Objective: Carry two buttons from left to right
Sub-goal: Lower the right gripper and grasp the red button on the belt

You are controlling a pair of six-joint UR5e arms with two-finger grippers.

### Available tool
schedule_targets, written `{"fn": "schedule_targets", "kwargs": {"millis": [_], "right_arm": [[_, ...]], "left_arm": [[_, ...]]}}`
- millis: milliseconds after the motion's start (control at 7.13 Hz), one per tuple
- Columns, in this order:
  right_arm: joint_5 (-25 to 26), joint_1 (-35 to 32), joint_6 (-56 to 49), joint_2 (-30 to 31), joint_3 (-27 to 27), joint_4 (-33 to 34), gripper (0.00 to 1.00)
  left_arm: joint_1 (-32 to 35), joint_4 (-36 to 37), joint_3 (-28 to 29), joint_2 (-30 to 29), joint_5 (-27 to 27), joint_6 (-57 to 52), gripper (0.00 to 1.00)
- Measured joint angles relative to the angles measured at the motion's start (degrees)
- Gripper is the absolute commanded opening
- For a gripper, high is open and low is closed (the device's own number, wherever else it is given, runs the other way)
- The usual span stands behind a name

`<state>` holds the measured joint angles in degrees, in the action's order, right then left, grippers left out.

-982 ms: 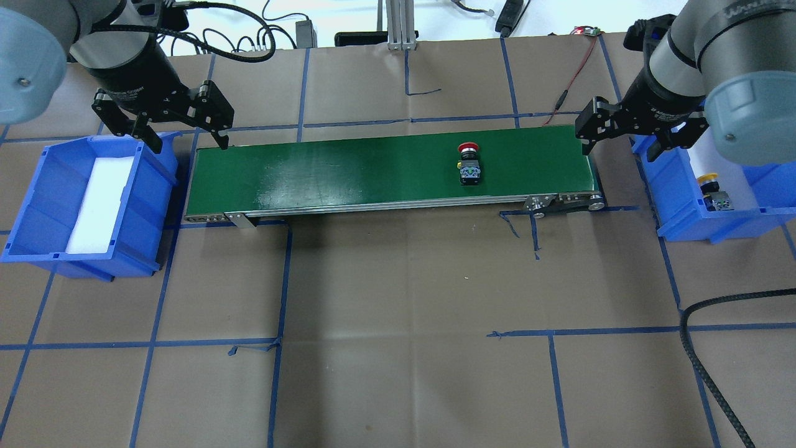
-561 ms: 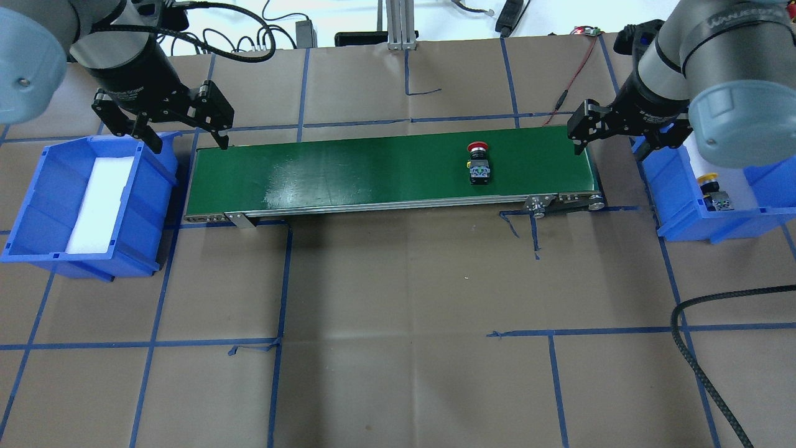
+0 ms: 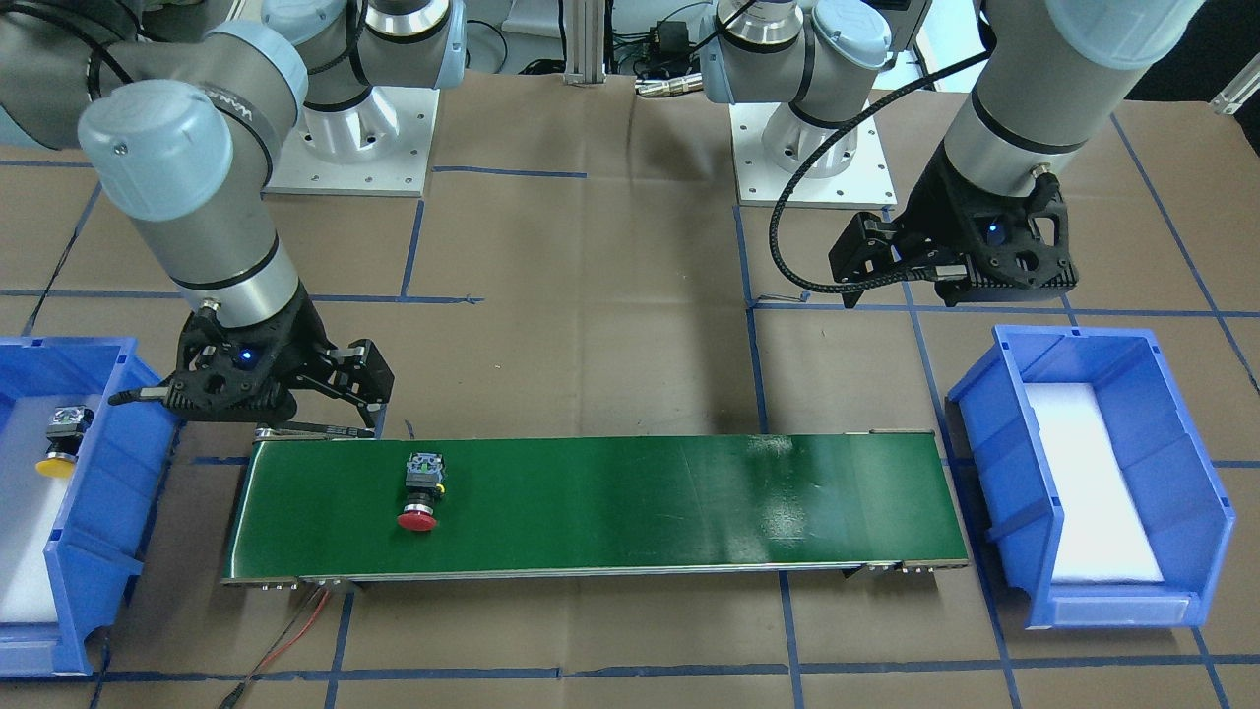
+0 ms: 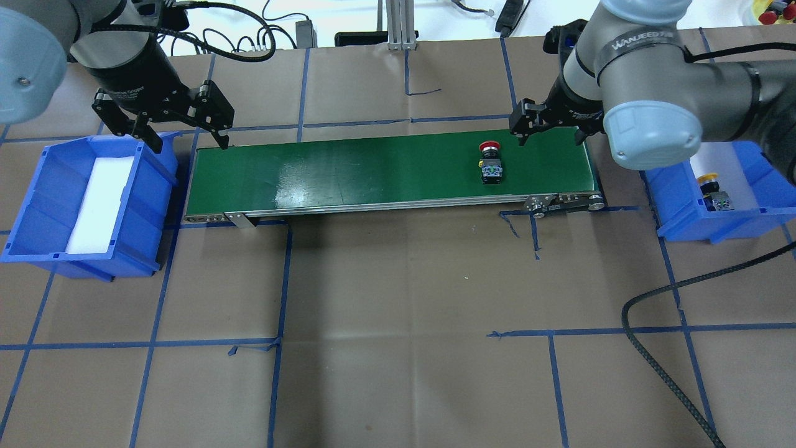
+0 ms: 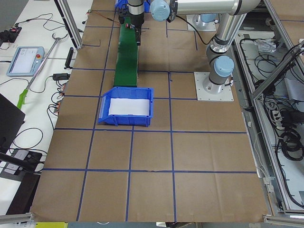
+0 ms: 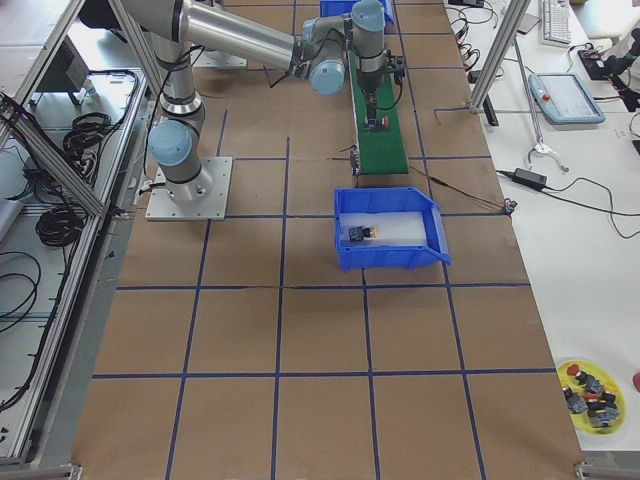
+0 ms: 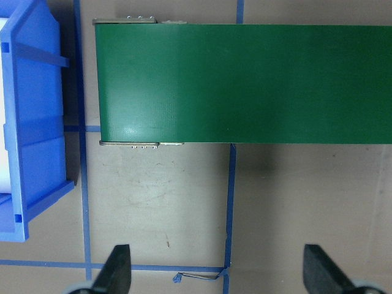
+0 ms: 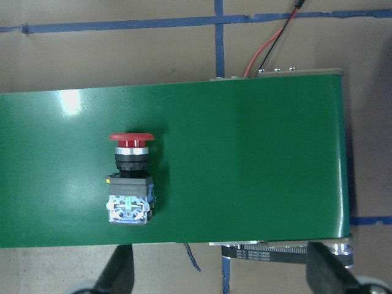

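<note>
The red-capped button (image 4: pixel 490 163) lies on its side on the right part of the green conveyor belt (image 4: pixel 373 168); it also shows in the front view (image 3: pixel 421 492) and the right wrist view (image 8: pixel 130 177). The yellow-capped button (image 4: pixel 712 193) lies in the right blue bin (image 4: pixel 678 211). My right gripper (image 4: pixel 550 137) is open and empty, hovering over the belt's right end, just right of the red button. My left gripper (image 4: pixel 188 144) is open and empty, above the belt's left end beside the left blue bin (image 4: pixel 37 186).
The left bin holds only white foam padding (image 4: pixel 99 199). A black cable (image 4: pixel 659 348) loops over the table at the front right. A red wire (image 4: pixel 578 68) runs behind the belt's right end. A yellow plate of spare parts (image 6: pixel 590 385) sits off the table.
My right gripper has moved left, from beside the right bin to over the belt's right end. The red button has travelled a little to the right on the belt. The left arm has not moved.
</note>
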<state>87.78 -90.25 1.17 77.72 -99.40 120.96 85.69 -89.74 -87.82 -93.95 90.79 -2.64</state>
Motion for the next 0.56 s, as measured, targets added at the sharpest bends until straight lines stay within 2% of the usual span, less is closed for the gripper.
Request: {"fn": "schedule_targets", "kwargs": {"millis": [561], "right_arm": [[0.8,-3.1,2.4,-7.6,4.0,1.5,0.99]], "left_arm": [[0.0,0.0,0.0,0.1,0.0,0.0,1.0]]}}
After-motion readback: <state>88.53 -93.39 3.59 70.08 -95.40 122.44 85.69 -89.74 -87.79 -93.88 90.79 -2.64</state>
